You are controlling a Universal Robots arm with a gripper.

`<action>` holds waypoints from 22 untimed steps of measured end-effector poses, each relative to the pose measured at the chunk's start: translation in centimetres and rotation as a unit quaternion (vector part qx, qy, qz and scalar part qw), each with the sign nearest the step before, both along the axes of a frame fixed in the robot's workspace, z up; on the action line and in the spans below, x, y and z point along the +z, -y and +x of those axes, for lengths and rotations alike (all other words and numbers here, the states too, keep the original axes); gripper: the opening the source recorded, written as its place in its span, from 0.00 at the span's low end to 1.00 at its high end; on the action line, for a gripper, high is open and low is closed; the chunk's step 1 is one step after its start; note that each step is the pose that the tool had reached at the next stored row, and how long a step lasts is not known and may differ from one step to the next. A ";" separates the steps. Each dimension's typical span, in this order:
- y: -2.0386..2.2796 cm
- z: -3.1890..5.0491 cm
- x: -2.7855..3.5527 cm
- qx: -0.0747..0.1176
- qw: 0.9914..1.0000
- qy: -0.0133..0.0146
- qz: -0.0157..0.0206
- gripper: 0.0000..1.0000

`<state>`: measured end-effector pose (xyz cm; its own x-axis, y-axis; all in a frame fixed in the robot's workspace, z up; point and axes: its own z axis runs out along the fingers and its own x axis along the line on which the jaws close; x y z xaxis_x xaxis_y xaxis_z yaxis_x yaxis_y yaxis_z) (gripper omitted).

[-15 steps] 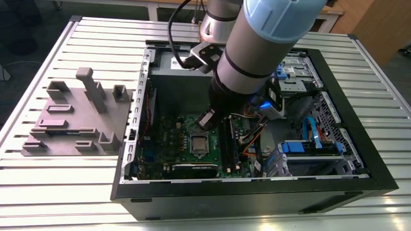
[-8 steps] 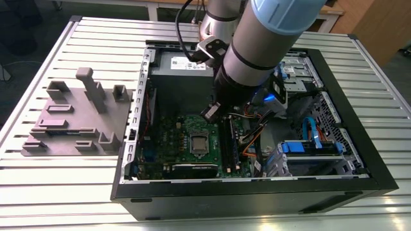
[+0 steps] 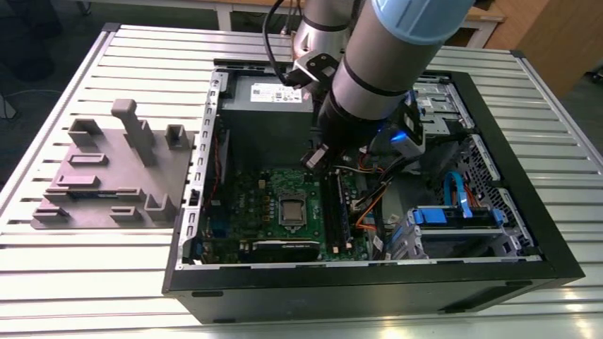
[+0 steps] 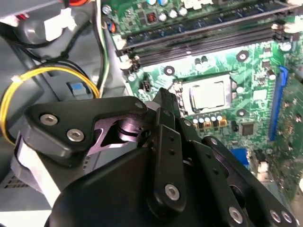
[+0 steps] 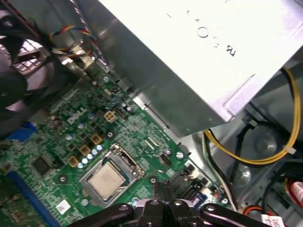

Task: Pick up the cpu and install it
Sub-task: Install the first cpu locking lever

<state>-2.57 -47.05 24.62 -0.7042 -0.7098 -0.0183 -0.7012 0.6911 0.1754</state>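
Above the open computer case (image 3: 527,268), the gripper (image 5: 163,189) hangs over the green motherboard (image 5: 52,142), fingers pressed together with nothing between them in both wrist views — clenched, empty. Black finger tips (image 4: 166,101) point down at the board, just beside the socket.

Cpu (image 5: 106,181) already sits flat inside the metal-framed socket (image 5: 124,161), silver top up, square so no long axis to speak of. From the gripper it lies close, slightly off to one side, below the tips; not touching as far as I can tell. Second wrist view shows the same: cpu (image 4: 208,93) in its frame just past the finger ends. Whether the retaining frame is latched, can't tell.

Exterior view: arm (image 3: 377,85) reaches down into the case middle, socket area (image 3: 290,210) below it and toward the exterior view's left. Long black memory slots (image 4: 203,40) run beside the socket. Grey power-supply box (image 5: 199,56) sits at the case's far end, yellow cables (image 5: 265,158) looping near it. Blue drive bracket (image 3: 452,215) toward the exterior view's right.

Case holds the board, supply, drives. On the slatted counter (image 3: 94,282), a grey fixture block (image 3: 113,176) stands well apart on the exterior view's left; its slots look mostly unfilled.
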 end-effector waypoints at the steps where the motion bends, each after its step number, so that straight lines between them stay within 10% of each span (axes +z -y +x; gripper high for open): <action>1: -0.12 0.00 0.00 0.000 1.000 0.004 0.001 0.11; 3: -0.30 0.00 -0.02 0.002 1.000 0.009 0.001 0.11; 10: -0.81 -0.01 -0.56 0.029 1.000 0.010 0.002 0.11; 22: -1.24 -0.55 -1.55 0.046 0.999 0.012 0.019 0.11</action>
<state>-3.12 -45.80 23.07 -0.6356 -0.7694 -0.0629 -0.7653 0.6173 0.1824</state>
